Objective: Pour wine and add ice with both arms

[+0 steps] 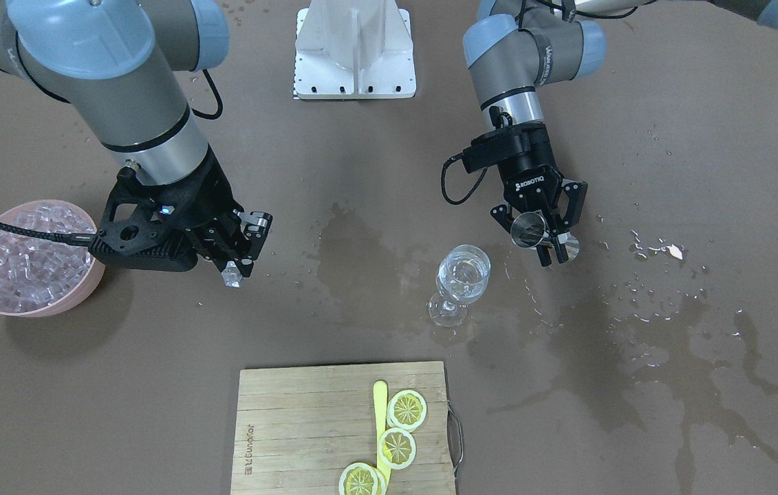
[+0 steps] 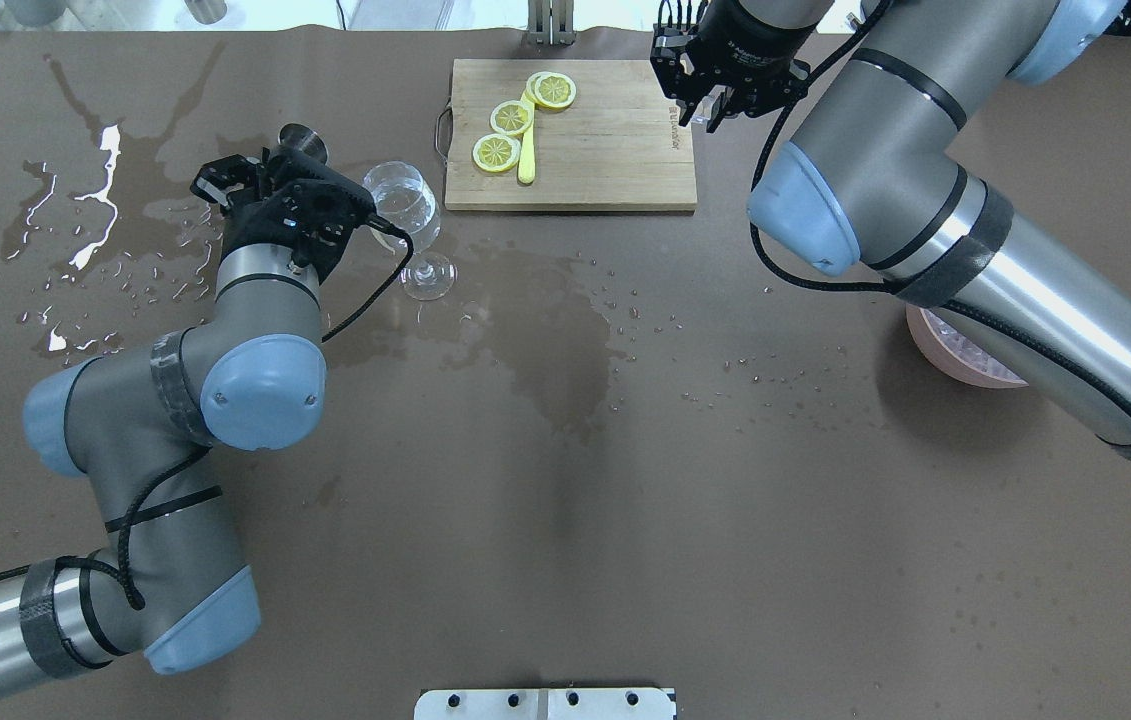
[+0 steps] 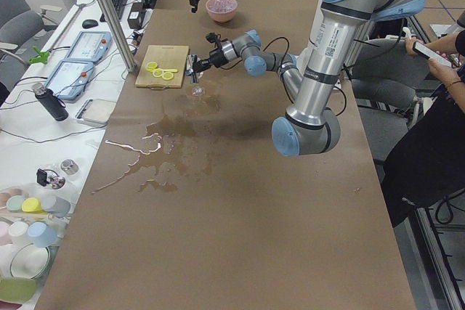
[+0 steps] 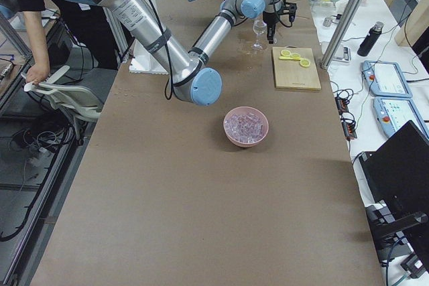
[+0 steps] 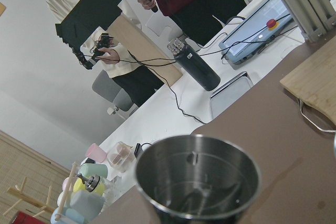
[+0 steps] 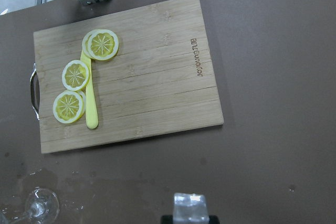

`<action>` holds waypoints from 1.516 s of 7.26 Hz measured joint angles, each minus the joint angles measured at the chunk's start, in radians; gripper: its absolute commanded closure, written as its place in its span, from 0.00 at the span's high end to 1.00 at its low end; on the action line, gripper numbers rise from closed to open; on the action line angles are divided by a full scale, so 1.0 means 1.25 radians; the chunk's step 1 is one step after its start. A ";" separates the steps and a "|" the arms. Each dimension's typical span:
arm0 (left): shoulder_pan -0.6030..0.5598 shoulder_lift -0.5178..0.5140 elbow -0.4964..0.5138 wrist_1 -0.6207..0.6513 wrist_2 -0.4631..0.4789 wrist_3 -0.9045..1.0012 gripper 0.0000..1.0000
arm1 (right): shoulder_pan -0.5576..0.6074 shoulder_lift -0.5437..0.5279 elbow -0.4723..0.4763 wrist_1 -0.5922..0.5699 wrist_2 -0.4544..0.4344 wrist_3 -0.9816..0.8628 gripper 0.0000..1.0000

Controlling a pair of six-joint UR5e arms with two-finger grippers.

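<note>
The wine (image 1: 464, 269) shows as clear liquid in the bowl of the wine glass (image 1: 461, 283), which stands upright on the desk (image 1: 155, 385). The glass looks partly filled, and no cube can be made out in it.

Just beside the glass, on the robot's left of it, the left gripper (image 1: 548, 239) has its fingers clamped on a steel cup (image 1: 528, 229). The cup is tilted partway, with its mouth turned towards the glass but apart from the rim. No stream shows between them, and the left wrist view shows the cup's inside almost bare. The pouring therefore appears done, or all but done.

On the opposite side of the glass and well apart from it, the right gripper (image 1: 234, 265) hangs over the desk with its fingers closed on a single ice cube (image 1: 231, 276). It is between the glass and the pink bowl (image 1: 86, 289) farther out on that side, which holds the rest of the ice (image 1: 24, 265). The ice step looks half done: a cube is picked but not delivered. It has yet to be carried to the glass and dropped in, perhaps with more to follow.

Past the glass on the left gripper's side, spilled liquid (image 1: 664, 357) streaks the desk. Towards the operators' edge from the glass lies a cutting board (image 1: 306, 426) with lemon slices (image 1: 406, 409), apart from both grippers.
</note>
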 measured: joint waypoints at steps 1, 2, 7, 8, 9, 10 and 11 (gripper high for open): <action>0.000 -0.021 0.017 0.008 0.000 0.000 0.18 | -0.007 0.004 0.000 0.000 -0.001 0.009 0.00; 0.000 -0.035 0.032 0.011 0.001 0.000 0.18 | -0.014 0.008 -0.001 0.002 -0.002 0.021 0.00; -0.002 -0.040 0.053 0.039 0.019 0.000 0.17 | -0.051 0.022 -0.007 0.015 -0.029 0.048 0.00; -0.002 -0.040 0.053 0.042 0.025 0.000 0.17 | -0.058 0.024 -0.010 0.023 -0.032 0.051 0.00; -0.002 -0.041 0.052 0.049 0.032 0.000 0.16 | -0.064 0.025 -0.012 0.028 -0.037 0.053 0.00; -0.002 -0.042 0.052 0.058 0.040 0.000 0.16 | -0.069 0.028 -0.015 0.031 -0.041 0.058 0.00; -0.002 -0.043 0.052 0.065 0.048 0.000 0.16 | -0.072 0.039 -0.022 0.033 -0.043 0.065 0.00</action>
